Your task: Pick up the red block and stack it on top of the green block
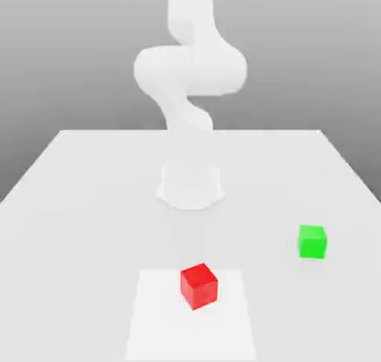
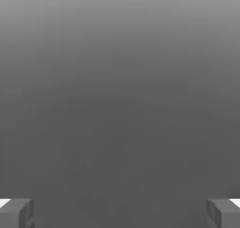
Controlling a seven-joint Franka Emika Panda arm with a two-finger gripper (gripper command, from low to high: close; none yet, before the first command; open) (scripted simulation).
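1. Red block [image 1: 199,285] sits on the table [image 1: 67,204], near the front edge in the exterior view, resting on a slightly brighter white patch [image 1: 152,323] of the surface. It is turned a little, so one corner faces the camera.

2. Green block [image 1: 312,241] sits off toward the exterior view's right and a bit farther back. The two blocks are well apart, with bare tabletop between them.

3. Behind the red block stands the arm's round white base [image 1: 190,185], roughly on the same line as the red block and set farther back on the table.

4. From that base the white arm [image 1: 190,70] climbs, bulges at a thick joint, and runs up out of the top of the exterior view. It is well clear of both blocks.

5. Over to the hand view: the gripper [image 2: 120,213] is spread wide, released, with nothing between its grey fingertips [image 2: 16,213], which sit at opposite corners of that picture.

6. Between those fingertips there is plain grey background, lighter at one end and darker toward the fingers.

7. Nothing lies on top of either block, and nothing is beside them on the table; each stands alone, flat on the surface.
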